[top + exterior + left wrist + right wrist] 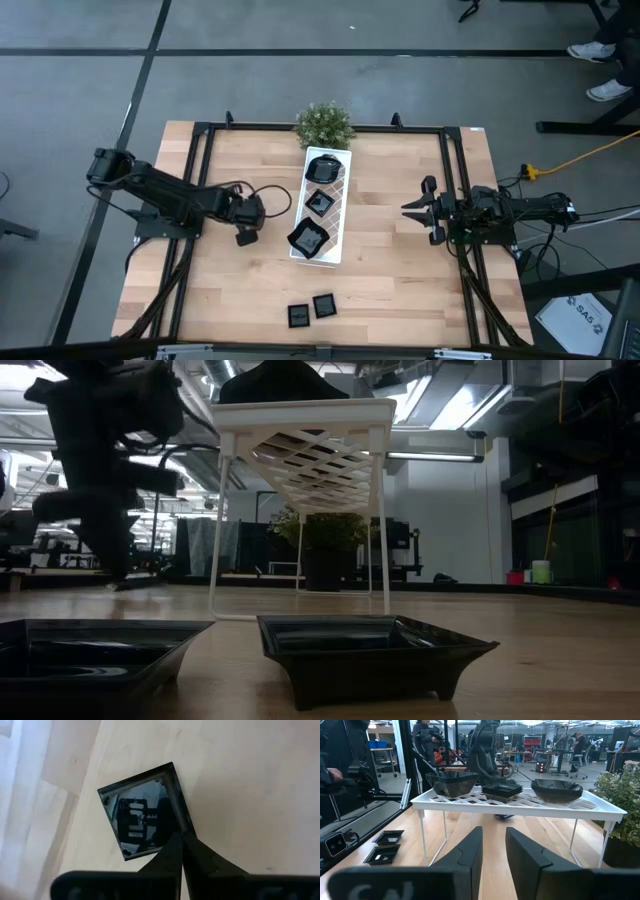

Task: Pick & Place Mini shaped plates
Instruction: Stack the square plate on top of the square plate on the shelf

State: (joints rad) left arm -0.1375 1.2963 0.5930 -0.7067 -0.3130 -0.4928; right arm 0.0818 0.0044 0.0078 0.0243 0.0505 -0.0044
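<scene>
A small square black plate lies flat on the tabletop beside the white tray, directly under the left pincer. Its fingers are pressed together on the plate's rim, probably to lift it onto the tray, where two bowls and a stack of small plates already sit. The right pincer waits half-open, holding nothing.

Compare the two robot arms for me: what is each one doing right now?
The left gripper is shut on the edge of a small black square plate on the table; the right gripper holds nothing. The left reaches down beside the white tray; the right waits farther off. Both are dark two-fingered arms.
</scene>
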